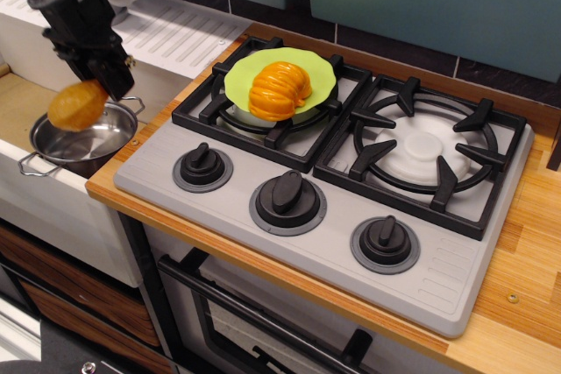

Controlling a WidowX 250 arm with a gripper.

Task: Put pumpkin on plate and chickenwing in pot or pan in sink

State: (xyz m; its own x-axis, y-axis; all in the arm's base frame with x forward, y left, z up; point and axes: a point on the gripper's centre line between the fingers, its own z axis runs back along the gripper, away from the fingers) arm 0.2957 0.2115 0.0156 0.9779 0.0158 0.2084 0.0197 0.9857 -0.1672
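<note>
The gripper (98, 85) is black and comes down from the 11 o'clock corner of the view. Its fingers are closed on the narrow end of the chickenwing (77, 105). The chickenwing hangs just over the pot (81, 138), at the pot's 12 o'clock side, and its round end covers a part of the rim. If it touches the pot, I cannot tell.

The pot stands in the sink (26, 107), at 9 o'clock in the view. One wire handle points to 7 o'clock and the other to 2 o'clock. Behind the sink, toward 11 o'clock, lies the ribbed white drainboard (180, 34).

The pumpkin (279, 90) lies on the plate (320, 76), near 12 o'clock of the view. The plate rests on the black grate of the left burner (210, 107). The right burner (427, 151), at 3 o'clock, has a white disc in its middle. Three black knobs (287, 194) stand in a row on the grey front of the stove, going from 9 o'clock down to 5 o'clock. The stove sits in a wooden counter (526, 304).
</note>
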